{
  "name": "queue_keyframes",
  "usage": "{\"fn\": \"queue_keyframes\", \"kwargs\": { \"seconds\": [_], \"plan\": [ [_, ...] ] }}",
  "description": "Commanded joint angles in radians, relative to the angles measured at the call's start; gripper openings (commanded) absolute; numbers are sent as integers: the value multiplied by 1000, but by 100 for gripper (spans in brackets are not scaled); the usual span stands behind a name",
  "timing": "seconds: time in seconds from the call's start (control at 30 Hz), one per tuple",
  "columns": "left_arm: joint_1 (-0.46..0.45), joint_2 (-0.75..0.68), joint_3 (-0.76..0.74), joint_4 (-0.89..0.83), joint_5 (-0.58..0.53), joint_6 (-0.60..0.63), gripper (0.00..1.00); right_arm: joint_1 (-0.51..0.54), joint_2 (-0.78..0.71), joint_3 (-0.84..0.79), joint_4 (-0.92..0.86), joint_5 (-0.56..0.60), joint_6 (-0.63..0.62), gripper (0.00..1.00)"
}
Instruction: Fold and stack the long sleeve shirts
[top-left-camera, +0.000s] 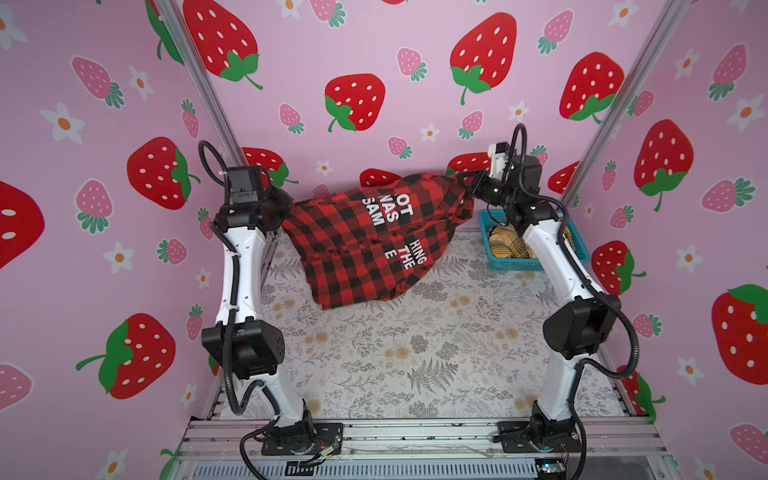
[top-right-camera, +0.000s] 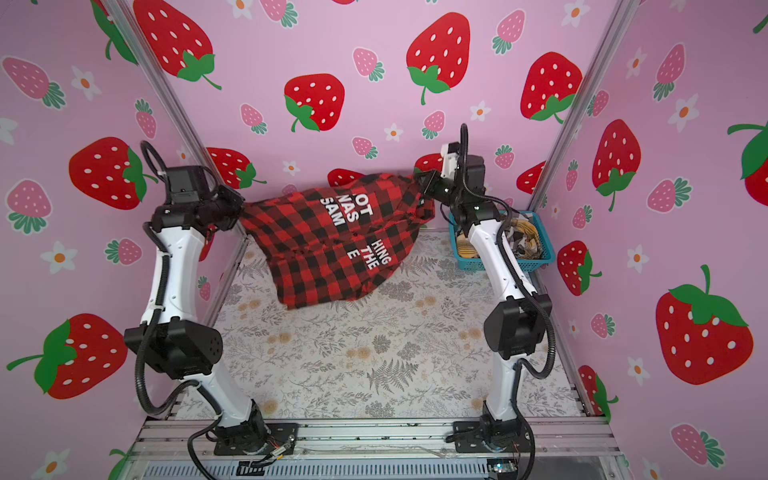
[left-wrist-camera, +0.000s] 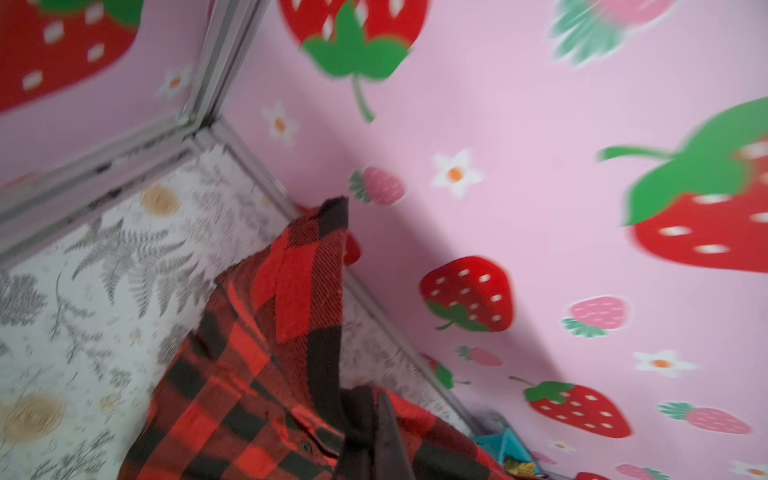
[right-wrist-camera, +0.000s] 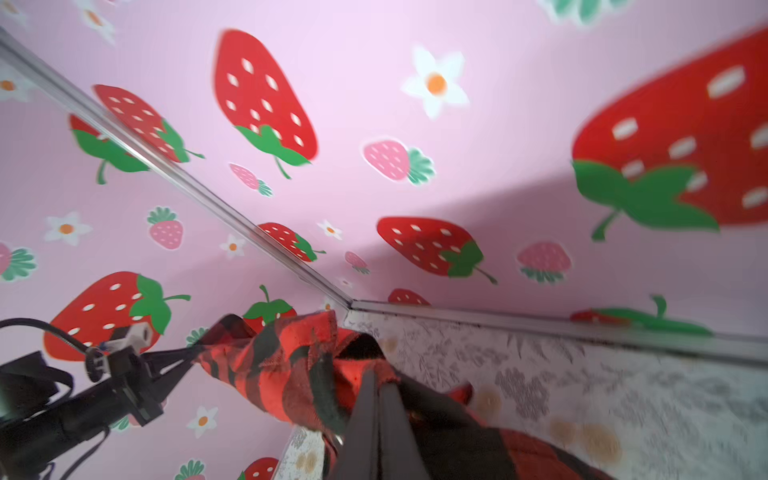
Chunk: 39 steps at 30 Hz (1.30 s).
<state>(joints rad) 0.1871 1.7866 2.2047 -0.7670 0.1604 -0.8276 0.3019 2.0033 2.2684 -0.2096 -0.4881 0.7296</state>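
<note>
A soft red-and-black buffalo-check shirt (top-left-camera: 365, 245) (top-right-camera: 328, 245) with white block lettering is shown raised at the rear of the table (top-left-camera: 415, 353), which is covered with a grey fern-and-flower print. The shirt is stretched between the two arms and sags in the middle. One bunched end is gripped by the left pincer (top-left-camera: 284, 212) (top-right-camera: 241, 208), and the opposite bunched end is gripped, somewhat higher, by the right pincer (top-left-camera: 467, 185) (top-right-camera: 419, 183). In the left wrist view the left pincer (left-wrist-camera: 370, 415) is seen clenched on a fold of the checked cloth. In the right wrist view the right pincer (right-wrist-camera: 378, 386) is seen clenched on a twisted gather of the same cloth, with the left pincer (right-wrist-camera: 187, 357) visible at the far end of it. The lettering is turned toward the top views and is partly lost in the folds. Whether the lowest hanging edge touches the table cannot be told. A teal plastic mesh basket (top-left-camera: 540, 264) (top-right-camera: 503, 266) is set in the far right corner, behind the right arm, and a crumpled mustard-yellow plaid shirt (top-left-camera: 505, 245) is held in it. The scene is enclosed by pink walls (top-left-camera: 374, 41) printed with strawberries.
</note>
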Motion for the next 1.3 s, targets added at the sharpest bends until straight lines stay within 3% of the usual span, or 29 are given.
{"fn": "queue_keyframes", "kwargs": {
  "seconds": [0.0, 0.07, 0.13, 0.3, 0.33, 0.37, 0.4, 0.43, 0.57, 0.7, 0.8, 0.9, 1.1, 1.2, 1.27],
  "plan": [
    [16, -66, -14, -129, -94, -4, 0, -50, 16, 116, -89, -1, -31, 0],
    [16, -151, -152, -90, -71, 6, 0, -57, -27, 48, -111, 7, -62, 0],
    [1, -241, -326, -59, -62, 27, 0, -59, -116, -125, -91, 28, -101, 0],
    [-112, -460, -891, 13, -61, 43, 0, -64, -421, -865, 60, 135, -165, 0],
    [-138, -489, -1009, 45, -52, 33, 2, -68, -465, -994, 71, 167, -167, 0],
    [-159, -502, -1133, 72, -16, 13, 20, -75, -507, -1135, 87, 190, -163, 3],
    [-174, -501, -1247, 93, 44, -10, 37, -84, -542, -1258, 89, 213, -155, 18],
    [-177, -491, -1335, 121, 97, -29, 45, -90, -571, -1347, 84, 243, -148, 33],
    [-174, -529, -1570, 164, 137, -97, 59, -83, -698, -1577, 24, 292, -128, 62],
    [-164, -580, -1524, 70, 62, -57, 69, 13, -751, -1565, -64, 363, -160, 72],
    [-117, -548, -1449, 28, 30, -12, 72, 73, -692, -1465, -92, 399, -207, 76],
    [-53, -488, -1409, 57, 67, 11, 73, 111, -549, -1296, -97, 386, -265, 85],
    [-8, -304, -1331, 99, 107, 44, 87, 112, -217, -945, -148, 394, -343, 84],
    [-6, -254, -1322, 140, 109, 32, 86, 110, -99, -818, -194, 384, -365, 84],
    [-6, -211, -1293, 163, 122, 26, 78, 107, -44, -777, -211, 381, -365, 82]
  ]
}}
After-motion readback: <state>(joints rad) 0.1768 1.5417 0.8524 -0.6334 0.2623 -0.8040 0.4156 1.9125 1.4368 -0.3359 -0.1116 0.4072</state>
